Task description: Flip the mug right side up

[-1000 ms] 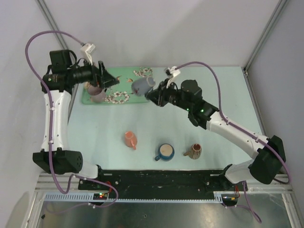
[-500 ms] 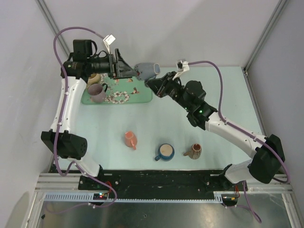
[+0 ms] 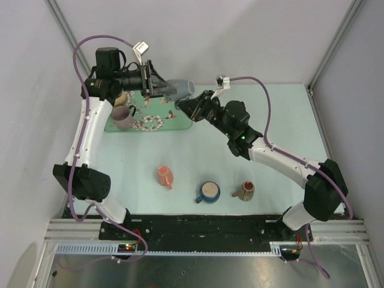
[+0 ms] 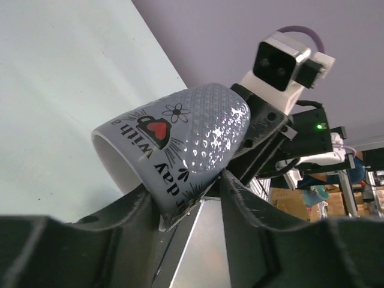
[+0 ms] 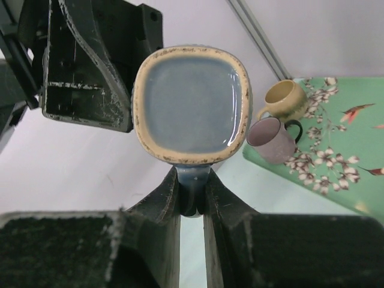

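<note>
A grey-blue mug (image 3: pixel 180 89) with black lettering hangs on its side in the air above the tray's far right corner. My right gripper (image 3: pixel 183 103) is shut on its handle (image 5: pixel 193 180); the right wrist view shows the mug's tan-edged base (image 5: pixel 191 103) facing the camera. My left gripper (image 3: pixel 163 90) is at the mug's open end. In the left wrist view the mug's rim wall (image 4: pixel 180 138) sits between the left gripper's (image 4: pixel 186 186) fingers. It is against the left finger, with a gap to the right finger.
A green flowered tray (image 3: pixel 180 120) at the back left holds a lilac mug (image 3: pixel 122 116) and a yellow mug (image 3: pixel 120 98). Near the front lie an orange mug (image 3: pixel 164 175), a blue mug (image 3: pixel 209 191) and a brown mug (image 3: pixel 245 191).
My right gripper lifted the mug up and back from over the tray. My left arm swung from the lilac mug over to the held mug's open end.
</note>
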